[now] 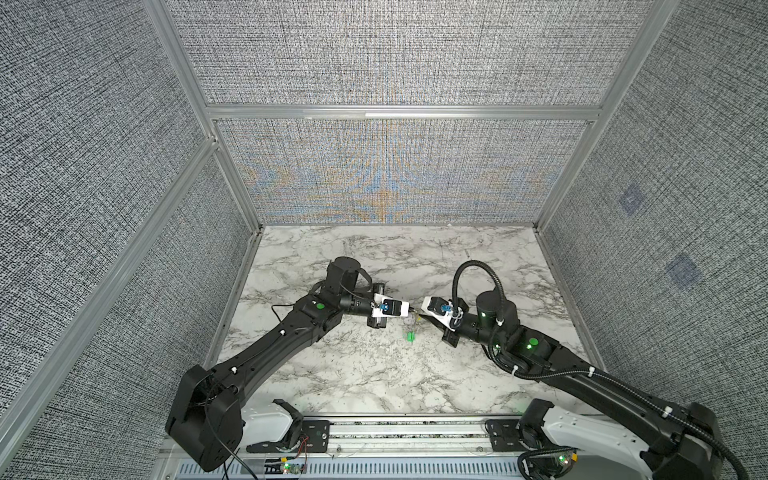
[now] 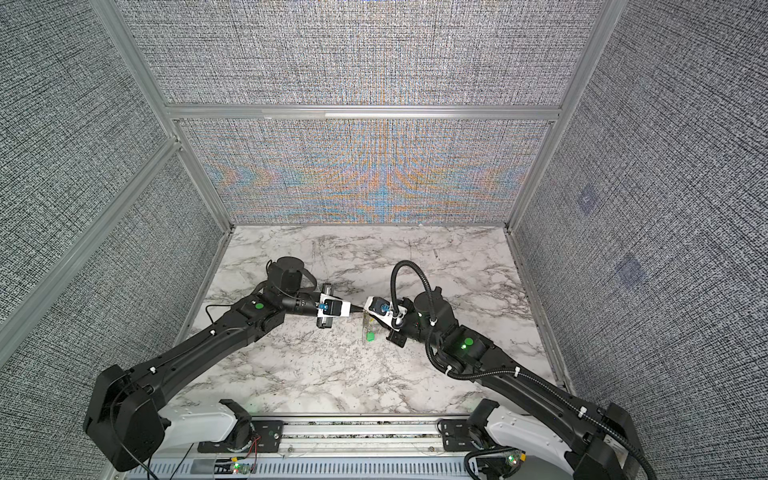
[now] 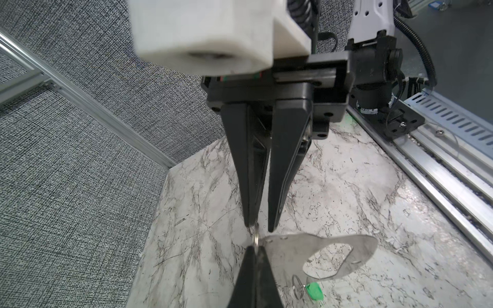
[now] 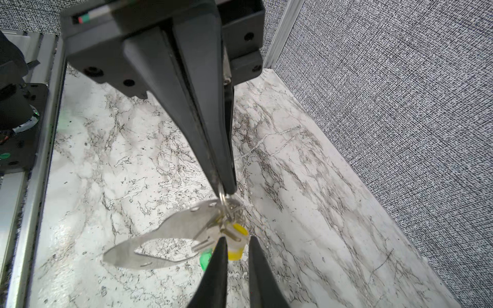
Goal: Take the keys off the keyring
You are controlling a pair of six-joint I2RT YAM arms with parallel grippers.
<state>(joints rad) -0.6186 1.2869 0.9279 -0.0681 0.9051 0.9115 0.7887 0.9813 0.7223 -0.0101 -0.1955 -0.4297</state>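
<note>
Above the marble table, a flat silver oval keyring [image 3: 288, 253] [image 4: 181, 226] hangs between both grippers. My left gripper [image 3: 255, 249] [image 4: 226, 188] [image 1: 411, 310] is shut on a small wire ring at the keyring's end. The yellow-tagged key [image 4: 238, 253] hangs there too, right at the tips of my right gripper [image 4: 238, 240] [image 3: 261, 228], whose jaws stand a little apart. The green-tagged key [image 3: 314, 291] [image 4: 205, 258] [image 1: 410, 336] [image 2: 371, 336] dangles lower on its own thin ring [image 3: 296, 286]. In both top views the wrist cameras hide most of the keyring.
Grey fabric walls with aluminium posts close in the marble table [image 1: 374, 395] at the back and on both sides. A metal rail [image 1: 407, 436] with both arm bases runs along the front edge.
</note>
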